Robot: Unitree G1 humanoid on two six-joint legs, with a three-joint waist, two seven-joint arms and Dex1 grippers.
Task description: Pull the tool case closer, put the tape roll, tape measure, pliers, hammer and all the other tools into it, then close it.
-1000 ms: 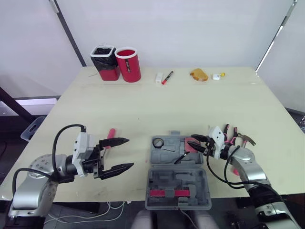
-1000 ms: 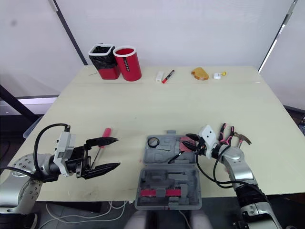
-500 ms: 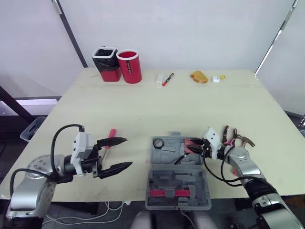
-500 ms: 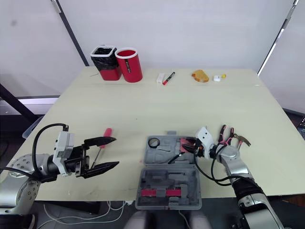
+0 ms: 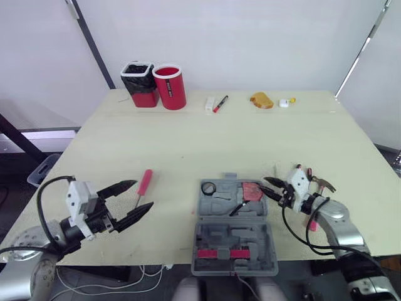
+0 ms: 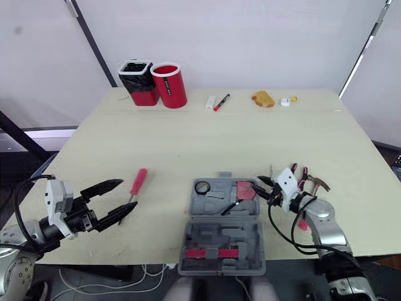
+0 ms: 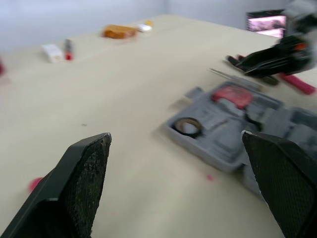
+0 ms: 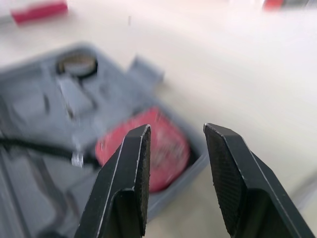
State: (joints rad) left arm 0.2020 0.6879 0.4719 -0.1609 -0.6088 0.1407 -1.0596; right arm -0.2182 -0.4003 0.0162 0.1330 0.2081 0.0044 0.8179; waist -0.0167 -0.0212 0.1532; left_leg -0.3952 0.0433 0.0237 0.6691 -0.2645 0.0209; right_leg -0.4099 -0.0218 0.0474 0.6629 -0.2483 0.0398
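The grey tool case (image 5: pixel 233 233) lies open near the table's front edge. In its far half sit the tape roll (image 5: pixel 208 187), the red tape measure (image 5: pixel 252 190) and a black tool (image 5: pixel 237 207). My right gripper (image 5: pixel 268 187) is open just right of the tape measure (image 8: pixel 161 148), with nothing between its fingers. Pliers (image 5: pixel 302 173) and a hammer (image 5: pixel 322 184) lie on the table beside that arm. A red-handled screwdriver (image 5: pixel 145 182) lies left of the case. My left gripper (image 5: pixel 143 194) stands open at the screwdriver's near end, holding nothing.
At the table's far side stand a black bin (image 5: pixel 138 82) and a red cup (image 5: pixel 169 85). Farther right lie a white block, a red marker (image 5: pixel 219 102), an orange object (image 5: pixel 261 99) and a small white item. Bare tabletop (image 5: pixel 207 144) lies between them and the case.
My right gripper has backed off to the right, and the red tape measure it carried now lies in the case. The left gripper has drawn back to the left, still open.
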